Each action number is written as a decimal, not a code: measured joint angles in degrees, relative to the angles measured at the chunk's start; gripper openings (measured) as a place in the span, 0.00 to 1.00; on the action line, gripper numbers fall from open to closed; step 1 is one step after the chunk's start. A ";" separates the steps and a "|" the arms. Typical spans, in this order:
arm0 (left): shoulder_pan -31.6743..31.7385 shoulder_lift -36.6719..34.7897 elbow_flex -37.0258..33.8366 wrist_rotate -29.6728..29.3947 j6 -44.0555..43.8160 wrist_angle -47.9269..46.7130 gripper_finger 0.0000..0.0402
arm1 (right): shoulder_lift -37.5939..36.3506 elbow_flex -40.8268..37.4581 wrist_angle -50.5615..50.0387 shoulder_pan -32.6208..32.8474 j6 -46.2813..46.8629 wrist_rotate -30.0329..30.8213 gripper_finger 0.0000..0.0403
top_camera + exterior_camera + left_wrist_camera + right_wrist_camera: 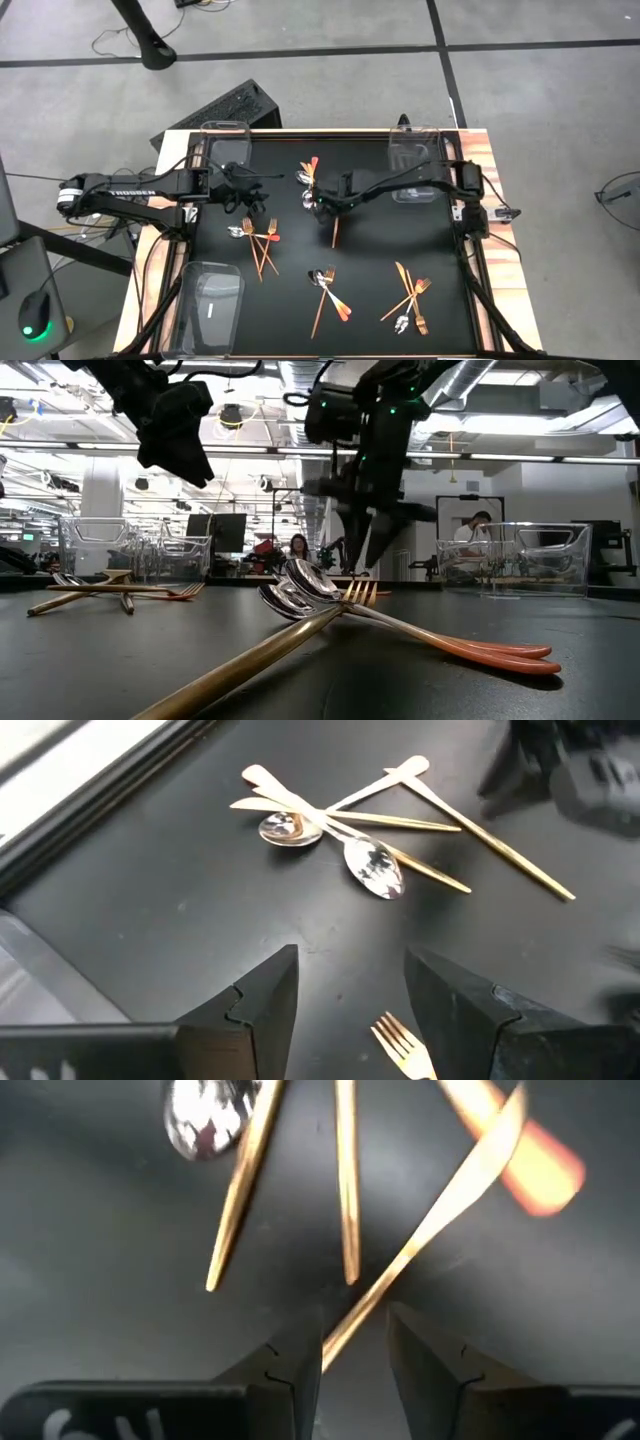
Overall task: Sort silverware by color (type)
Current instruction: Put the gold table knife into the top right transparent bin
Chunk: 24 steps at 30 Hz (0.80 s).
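The silverware lies in several small heaps on the black mat: one far-centre [309, 172], one left [258, 240], one near-centre [328, 290], one near-right [410, 296]. A copper knife [335, 232] in the far-centre heap lies by my right gripper [323, 205]. That gripper is open and low over the mat. Its fingers [355, 1330] stand either side of the narrow end of a slim gold utensil [440, 1210]. My left gripper [250, 192] is open and raised [185, 455]. Ahead of it [352, 980] lie crossed knives and spoons [330, 820] and a fork's tines [405, 1045]. My right gripper comes slanting down at the slim gold utensil, whose narrow end [340, 1342] runs in between the two fingers, close to one finger [300, 1350]. I cannot tell whether either finger touches it. The utensil lies along the fingers, among other pieces on the mat.
Clear plastic bins stand at the far-left [222, 140], far-right [415, 165] and near-left [210, 305] corners of the table. Bare mat lies between the heaps. A dark box [225, 108] sits beyond the far edge. People show in the room behind [478, 525].
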 joint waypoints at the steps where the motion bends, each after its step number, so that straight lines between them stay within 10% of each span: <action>1: 0.00 0.00 0.00 -0.28 0.47 0.00 0.43 | 0.66 0.00 -0.03 0.42 1.68 0.00 0.34; 17: -0.10 0.01 0.02 0.72 3.05 -0.38 0.43 | 5.17 0.14 -0.75 0.73 7.19 1.45 0.33; 24: -0.39 0.01 0.02 0.82 3.10 -0.55 0.43 | 5.17 0.24 -5.89 0.10 3.97 0.01 0.18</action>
